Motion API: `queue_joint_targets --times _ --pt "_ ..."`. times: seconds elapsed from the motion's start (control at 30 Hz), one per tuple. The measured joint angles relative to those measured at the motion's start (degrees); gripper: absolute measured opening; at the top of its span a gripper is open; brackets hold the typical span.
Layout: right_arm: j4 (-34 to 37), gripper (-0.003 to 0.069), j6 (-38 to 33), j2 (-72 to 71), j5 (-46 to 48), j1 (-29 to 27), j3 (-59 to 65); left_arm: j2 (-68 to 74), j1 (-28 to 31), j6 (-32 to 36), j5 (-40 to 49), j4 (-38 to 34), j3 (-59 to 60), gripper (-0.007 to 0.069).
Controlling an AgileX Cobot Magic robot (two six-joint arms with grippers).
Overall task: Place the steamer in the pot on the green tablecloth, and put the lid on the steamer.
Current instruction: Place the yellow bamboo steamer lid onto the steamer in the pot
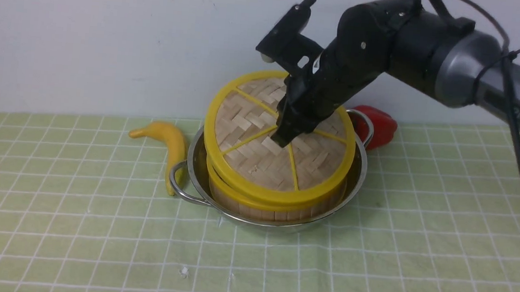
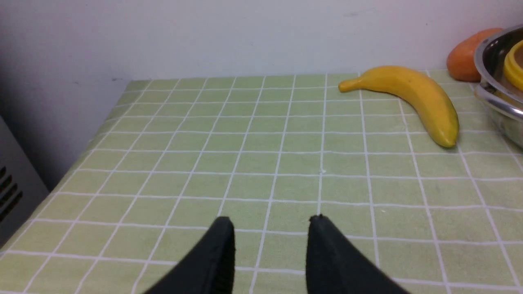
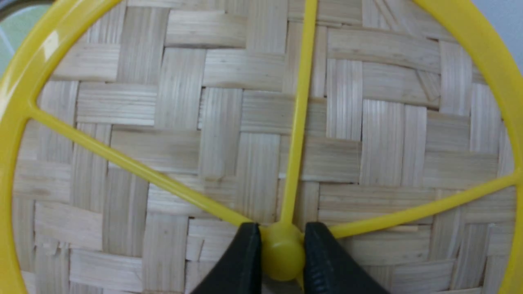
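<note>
Currently, item in hand: lid (image 1: 258, 160), its yellow hub (image 3: 282, 255) pinched between the jaws of the right gripper (image 3: 282, 249). The lid sits tilted with its near edge on the steamer (image 1: 254, 206), which stands inside the pot (image 1: 357, 173) on the green tablecloth (image 1: 93, 225). Left gripper (image 2: 271, 222): jaws apart, empty, over bare cloth, apart from the banana (image 2: 412, 98). Step judged: lid removal; next move calls for lifting the lid clear of the steamer.
</note>
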Motion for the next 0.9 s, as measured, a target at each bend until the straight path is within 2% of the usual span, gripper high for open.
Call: queue_joint_targets --times 0.47,0.63,0.9 --pt "0.0 0.0146 0.1 0.0 -1.2 0.0 0.0 0.0 0.0 0.0 0.0 0.0 0.0 0.0243" --pt "0.4 0.0146 0.1 0.0 -4.8 0.0 0.0 0.0 0.0 0.0 0.0 0.0 0.0 0.0243" --pt "-0.1 0.0146 0.7 -0.7 -2.1 0.0 0.0 0.0 0.0 0.0 0.0 0.0 0.0 0.0243"
